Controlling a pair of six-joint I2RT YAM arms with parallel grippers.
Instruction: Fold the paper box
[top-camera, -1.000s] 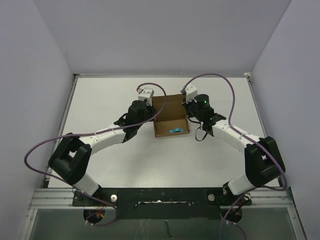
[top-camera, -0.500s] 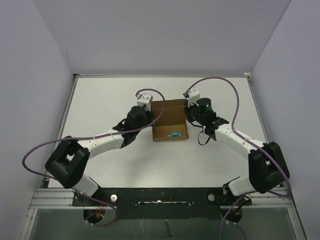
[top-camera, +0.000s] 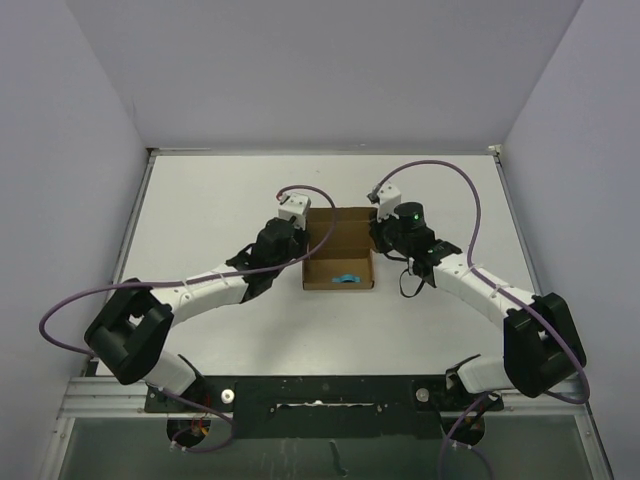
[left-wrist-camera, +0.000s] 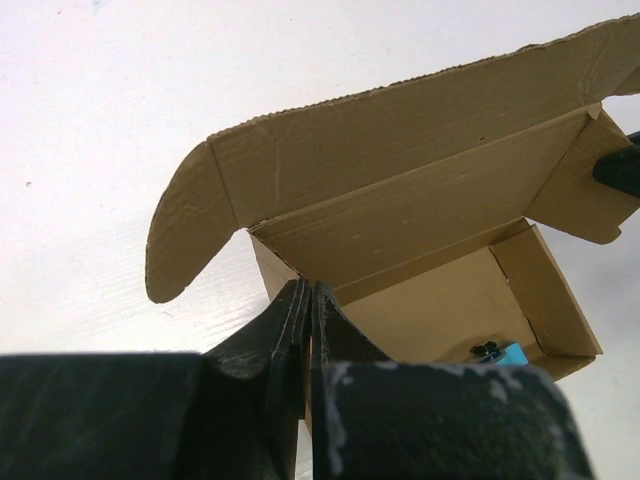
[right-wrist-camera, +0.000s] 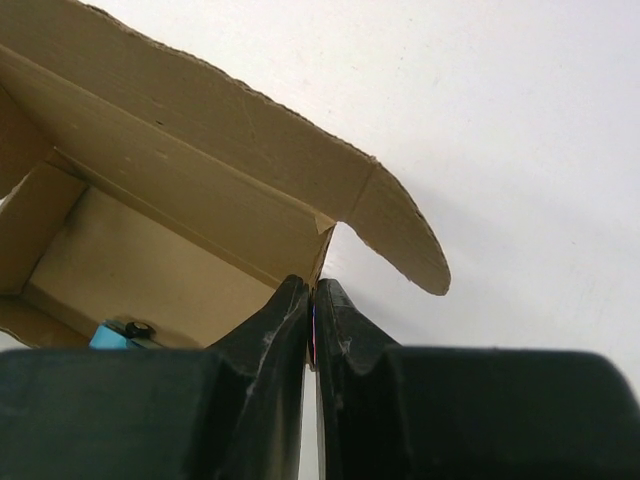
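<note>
Black left gripper (left-wrist-camera: 308, 300): jaws pressed together, with the thin left wall of the box (top-camera: 338, 255) nipped between them. Black right gripper (right-wrist-camera: 312, 292): jaws likewise narrow, clamped on the edge of the right wall. Box: brown cardboard, open-topped, walls up, lid (left-wrist-camera: 400, 140) open at the far side, a rounded ear flap at each end. Inside, by the near wall: small blue object (top-camera: 347, 277). Box hangs mid-table (top-camera: 200, 200), above a white surface, between the two arms. Purple cables (top-camera: 445, 165) loop over the wrists.
</note>
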